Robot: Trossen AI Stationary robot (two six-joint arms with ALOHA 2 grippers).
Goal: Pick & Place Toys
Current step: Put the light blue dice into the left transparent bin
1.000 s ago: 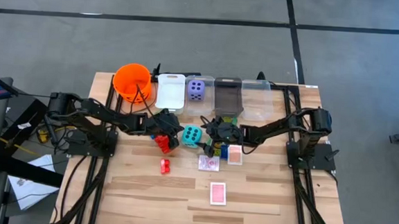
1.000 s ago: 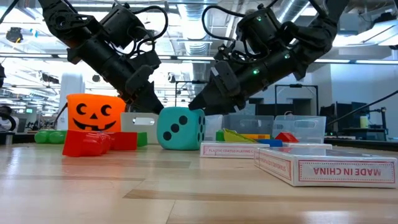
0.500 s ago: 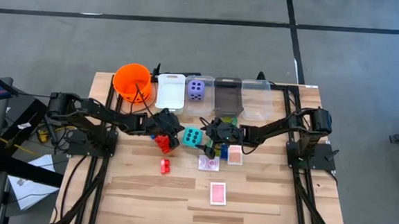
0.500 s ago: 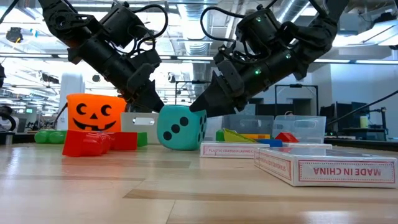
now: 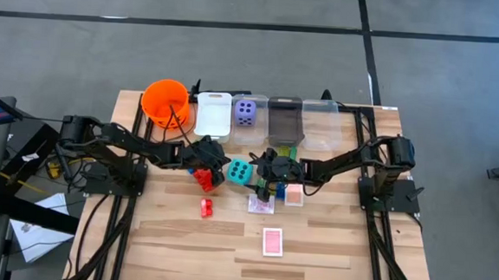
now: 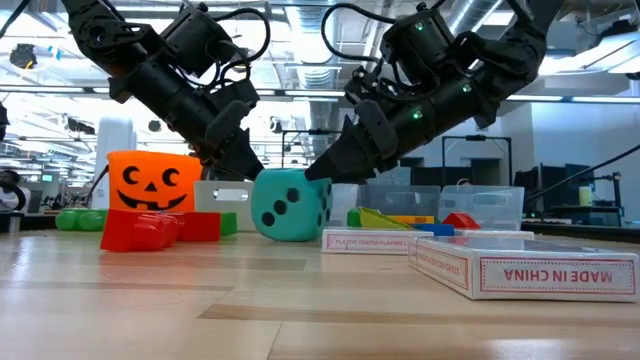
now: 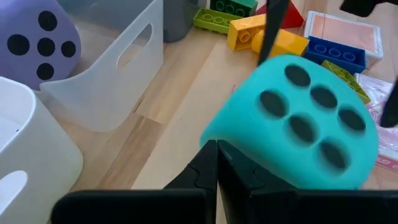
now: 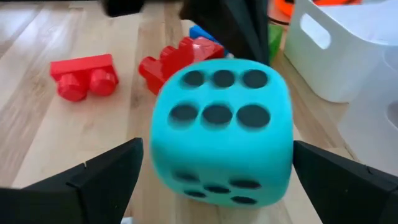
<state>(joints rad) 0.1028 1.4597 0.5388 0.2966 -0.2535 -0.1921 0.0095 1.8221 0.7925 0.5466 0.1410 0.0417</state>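
A: So, where's the left gripper (image 5: 217, 167)?
B: Fingers pressed together, tip touching the teal die (image 5: 240, 171) beside the red bricks (image 5: 204, 177).
A: And the right gripper (image 5: 256, 175)?
B: Spread wide, straddling that die mid-table.

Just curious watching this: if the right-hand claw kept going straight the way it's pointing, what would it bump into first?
Most likely the teal die. The right gripper has its fingers spread wide on either side of it, with the die filling the right wrist view dead ahead. Whether they already touch is unclear.
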